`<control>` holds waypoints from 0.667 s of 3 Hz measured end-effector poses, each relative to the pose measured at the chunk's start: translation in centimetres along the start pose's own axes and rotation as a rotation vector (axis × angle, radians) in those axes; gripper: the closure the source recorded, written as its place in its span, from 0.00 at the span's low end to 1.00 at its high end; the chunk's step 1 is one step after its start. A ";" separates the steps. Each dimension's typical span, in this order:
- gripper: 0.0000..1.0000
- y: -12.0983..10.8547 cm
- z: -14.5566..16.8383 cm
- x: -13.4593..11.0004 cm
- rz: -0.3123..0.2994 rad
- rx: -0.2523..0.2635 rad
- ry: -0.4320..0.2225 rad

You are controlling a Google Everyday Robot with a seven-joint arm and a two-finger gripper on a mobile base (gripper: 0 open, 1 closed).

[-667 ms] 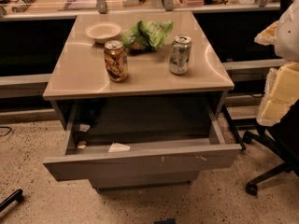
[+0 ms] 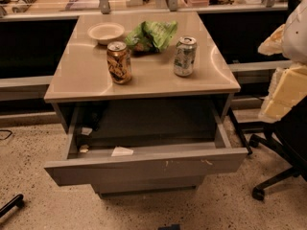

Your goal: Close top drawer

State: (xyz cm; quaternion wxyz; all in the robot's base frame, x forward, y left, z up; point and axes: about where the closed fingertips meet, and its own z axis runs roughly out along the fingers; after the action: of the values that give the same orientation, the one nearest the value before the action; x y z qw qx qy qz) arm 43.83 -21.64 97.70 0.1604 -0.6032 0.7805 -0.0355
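Gaping top drawer, two cans, hand at right edge

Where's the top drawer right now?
Camera view, lower centre: the top drawer stands pulled out under the tabletop; the gripper is at the right edge.

Top drawer wide open beneath the tabletop, pale claw visible at the right edge

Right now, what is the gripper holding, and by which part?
Nothing visibly: the gripper shows at the right edge, beside the tabletop, apart from the open top drawer.
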 end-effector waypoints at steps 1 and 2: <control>0.42 0.8 1.3 0.0 -0.004 -0.011 -0.027; 0.66 3.0 4.9 0.1 0.011 -0.038 -0.089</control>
State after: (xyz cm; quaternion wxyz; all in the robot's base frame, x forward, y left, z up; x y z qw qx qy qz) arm 42.47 -20.29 92.35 0.1836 -0.6030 0.7763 0.0069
